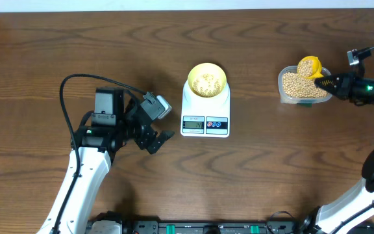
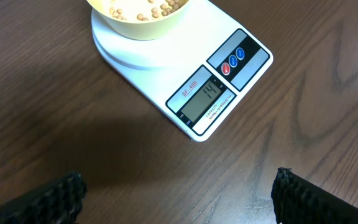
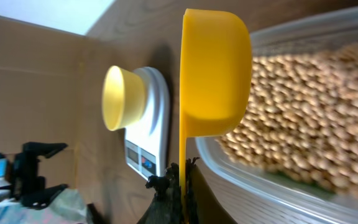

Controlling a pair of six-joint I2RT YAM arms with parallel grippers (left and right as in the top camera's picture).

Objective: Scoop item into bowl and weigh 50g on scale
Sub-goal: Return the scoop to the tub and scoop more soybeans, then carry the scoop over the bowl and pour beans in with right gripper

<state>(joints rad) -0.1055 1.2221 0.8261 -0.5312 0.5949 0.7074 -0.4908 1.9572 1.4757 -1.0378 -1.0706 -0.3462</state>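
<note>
Scooping step: spoon pinched between right fingers over beans in tub, right of scale. Idle left fingers spread, empty. Atop scale: bowl; display 14. Next: carry to bowl, tip gently.

Bright, even light; a soft shadow lies left of the scale; close to the lens, the beans look blurred.

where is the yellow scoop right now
In the overhead view, the yellow measuring scoop is right of the scale, held by the right gripper over the tub of beans.
</note>
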